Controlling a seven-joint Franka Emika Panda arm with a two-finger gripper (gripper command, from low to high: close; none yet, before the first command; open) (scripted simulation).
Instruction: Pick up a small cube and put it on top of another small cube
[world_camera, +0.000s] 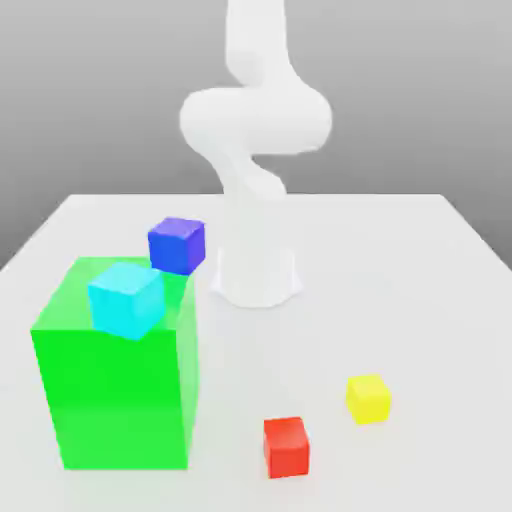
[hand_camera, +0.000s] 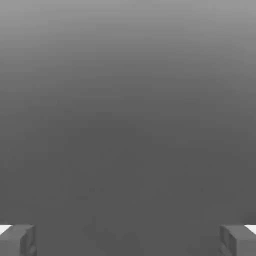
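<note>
white table (world_camera: 420, 290), arm (world_camera: 255, 120) raised upright, claw (hand_camera: 128, 240) wide apart, empty

**White arm, grey finger pads**

The arm (world_camera: 255, 120) is plain glossy white all over, built of thick rounded segments that swell into bulbous joint housings and narrow between them. Its base (world_camera: 256, 276) is a short white cylinder, wider than the link above it, with a slightly flared foot. The white shell carries no markings, and its surfaces are smooth with soft shading. In the hand view, the fingers (hand_camera: 18, 240) appear as two blocky mid-grey pads with squared edges and faint darker facets, each backed by a sliver of white at its outer corner.
</note>
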